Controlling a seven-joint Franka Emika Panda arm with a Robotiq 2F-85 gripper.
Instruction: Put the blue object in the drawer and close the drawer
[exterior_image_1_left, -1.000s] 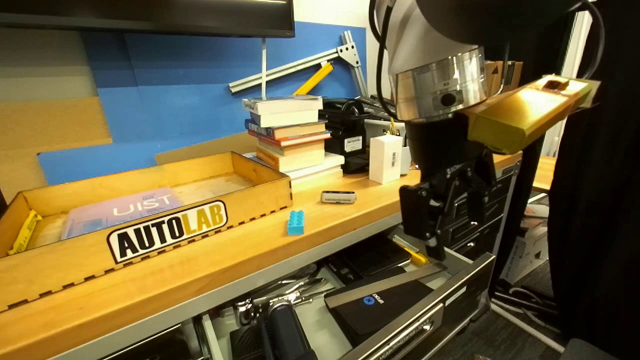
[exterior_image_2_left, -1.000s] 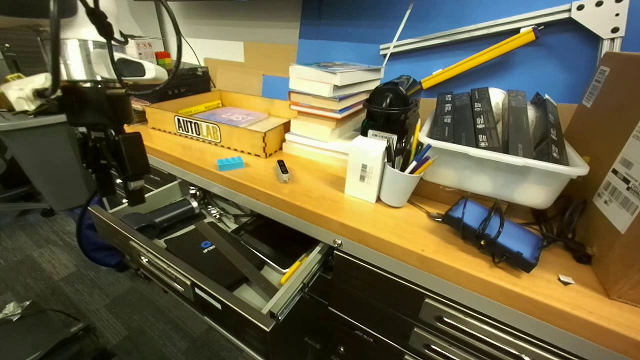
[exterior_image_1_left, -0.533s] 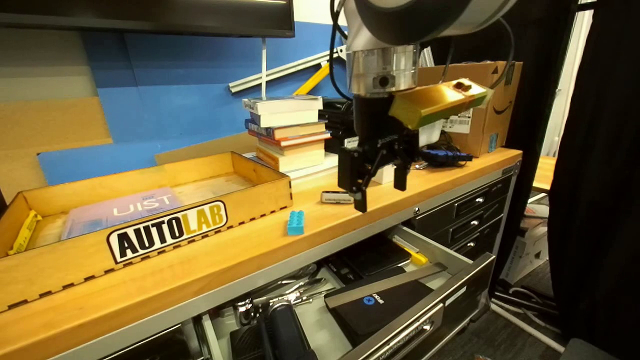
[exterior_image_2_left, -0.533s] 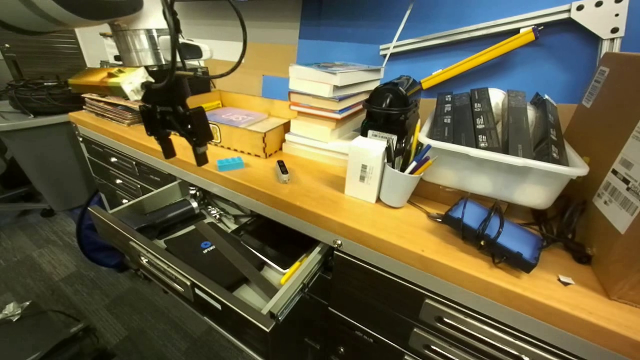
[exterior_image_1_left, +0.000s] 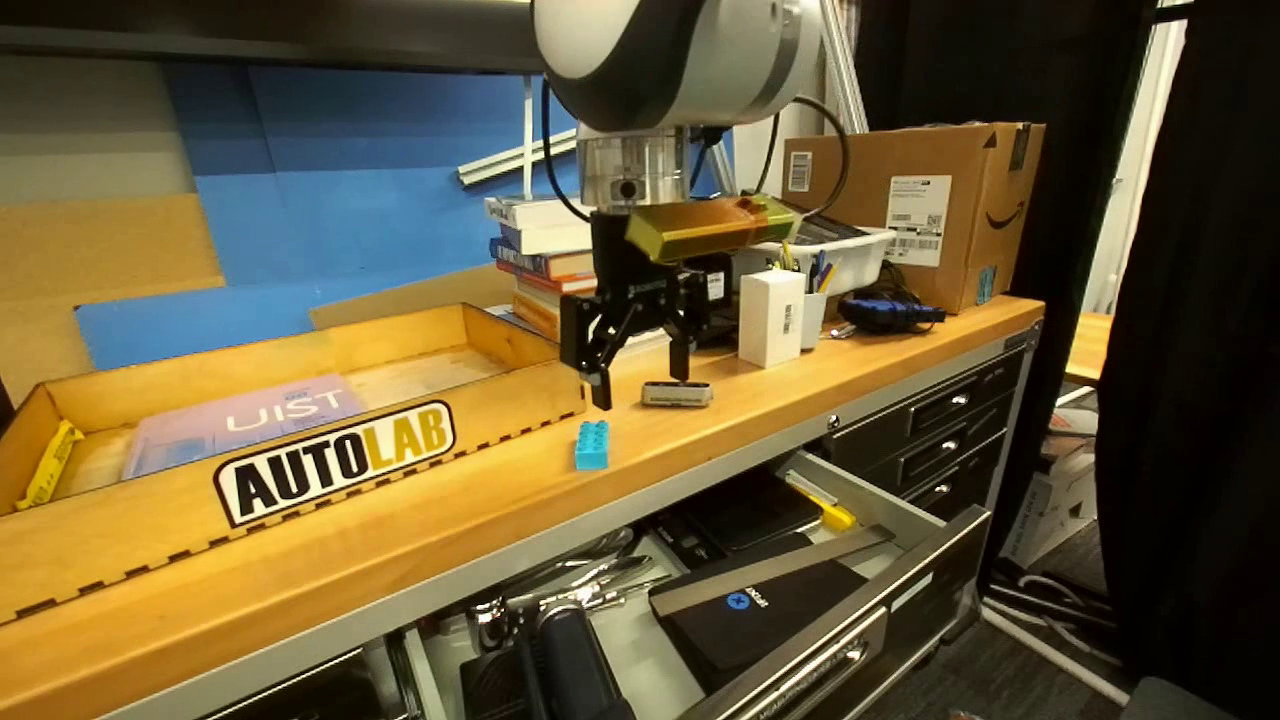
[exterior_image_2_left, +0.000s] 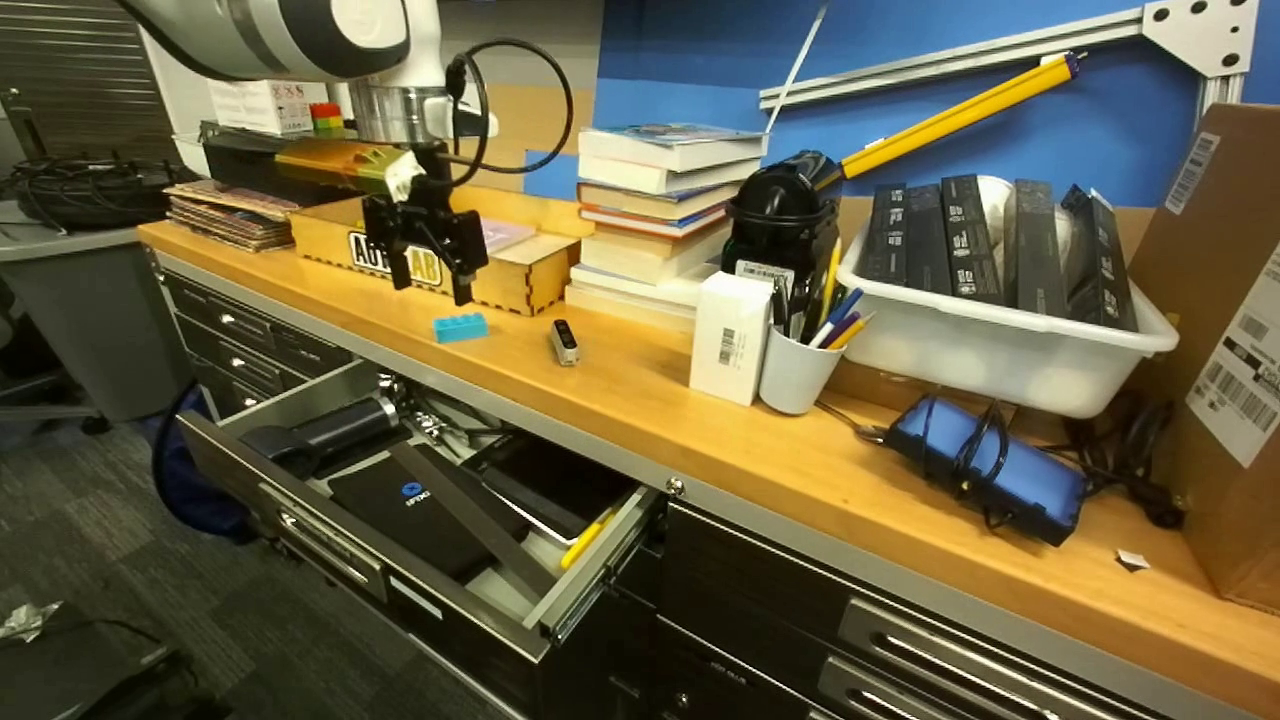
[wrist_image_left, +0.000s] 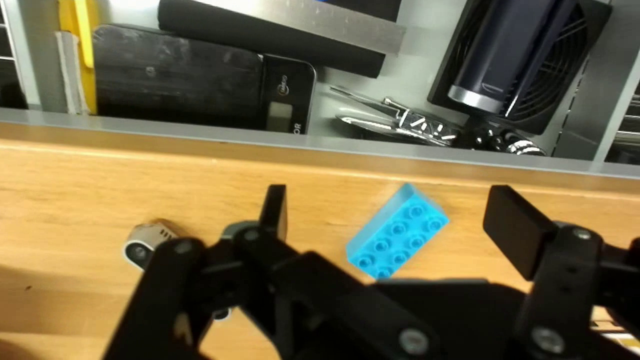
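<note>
The blue object, a small cyan studded block, lies flat on the wooden bench top near its front edge in both exterior views (exterior_image_1_left: 591, 446) (exterior_image_2_left: 460, 328). My gripper (exterior_image_1_left: 640, 380) is open and empty, held above the bench; it also shows in an exterior view (exterior_image_2_left: 431, 282). In the wrist view the block (wrist_image_left: 395, 235) lies diagonally between my spread fingertips (wrist_image_left: 395, 220), below them and apart from both. None of it is hidden by the gripper body. The dark drawer (exterior_image_1_left: 935, 600) stands pulled open below the bench edge, also in an exterior view (exterior_image_2_left: 470, 625).
The drawer holds a black case, a ruler and metal tools. A small grey device (exterior_image_1_left: 677, 394) lies beside the block. The wooden AUTOLAB tray (exterior_image_2_left: 510, 285), a book stack (exterior_image_2_left: 660, 215), a white box (exterior_image_2_left: 731, 338), a pen cup (exterior_image_2_left: 797, 372) and a white bin (exterior_image_2_left: 1000, 345) stand behind.
My arm has swung from beside the open drawer to over the bench top, towards the block. The gripper stays open. The block and drawer have not moved.
</note>
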